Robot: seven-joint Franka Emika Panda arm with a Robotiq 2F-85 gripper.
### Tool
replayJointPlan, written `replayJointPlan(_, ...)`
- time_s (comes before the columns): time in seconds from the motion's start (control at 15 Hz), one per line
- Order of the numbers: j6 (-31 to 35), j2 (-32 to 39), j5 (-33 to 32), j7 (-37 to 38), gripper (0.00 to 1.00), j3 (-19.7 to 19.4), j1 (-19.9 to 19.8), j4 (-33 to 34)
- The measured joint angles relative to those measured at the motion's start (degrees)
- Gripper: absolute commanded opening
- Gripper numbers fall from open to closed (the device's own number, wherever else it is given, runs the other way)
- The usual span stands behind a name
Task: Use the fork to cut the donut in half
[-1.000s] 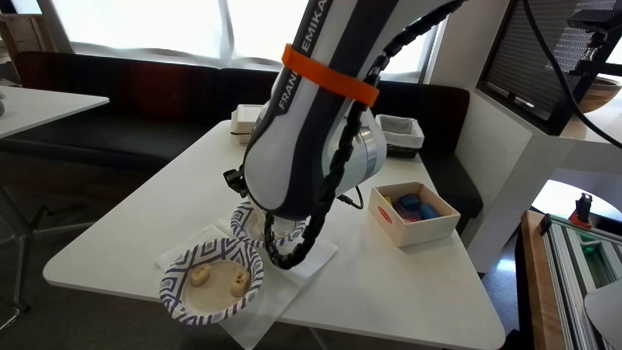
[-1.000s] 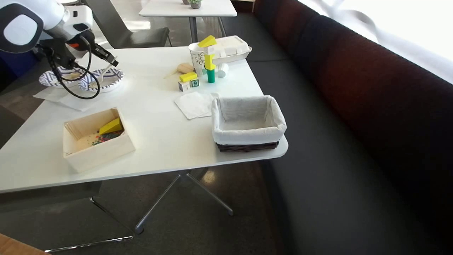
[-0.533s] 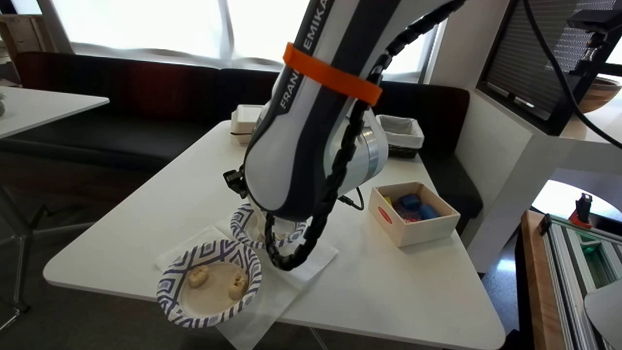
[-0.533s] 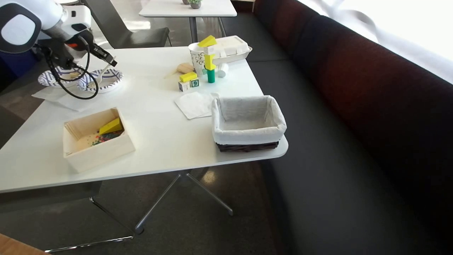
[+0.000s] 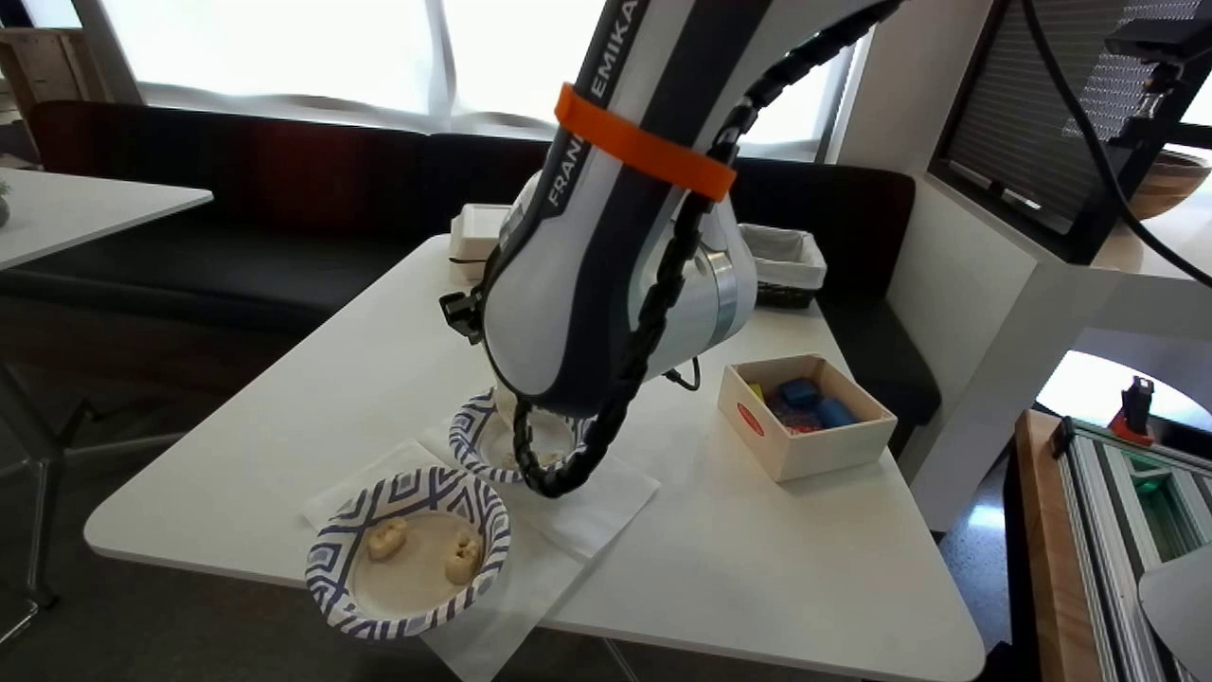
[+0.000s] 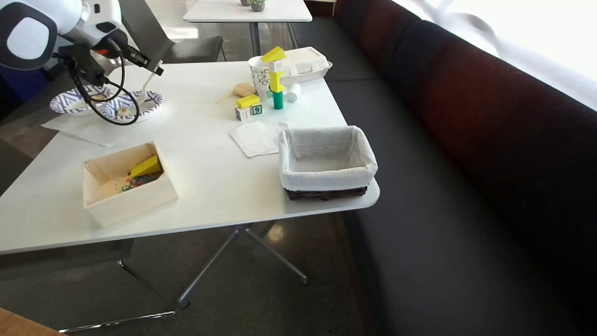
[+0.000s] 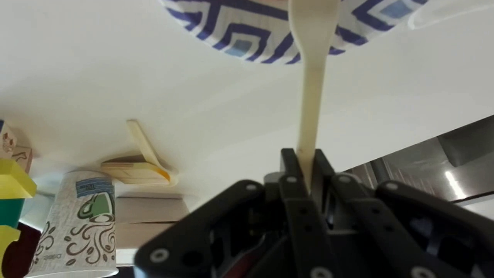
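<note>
Fork [image 7: 309, 112] and jaws have risen toward one o'clock in an exterior view since the earlier frame; the fork's head hangs over the bowl [image 6: 155, 100]. The jaws pinch its thin end; pressed down, it may swivel there or flex, and the light-looking bowl may skid or tip. The donut [image 6: 123, 112] lies in that bowl near eight o'clock: small, pale, lumpy; whether cut, I cannot tell.

Layout, white table [image 6: 210, 186]

Open wooden box [image 6: 135, 203]: yellow block [image 6: 146, 166] inside; blue pieces [image 5: 836, 413] too, probably blocks, partly hidden. Lined basket [image 6: 326, 180] beside white napkins [image 6: 255, 138]. Block stack [image 6: 276, 81] near patterned paper cup [image 7: 80, 226], closed clamshell carton [image 6: 304, 63] alongside.
</note>
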Motion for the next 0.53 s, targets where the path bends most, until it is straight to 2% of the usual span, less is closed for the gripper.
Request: replayJointPlan(0.53, 1.5, 1.3, 3.8, 0.1, 0.03, 0.0, 1.9, 0.0)
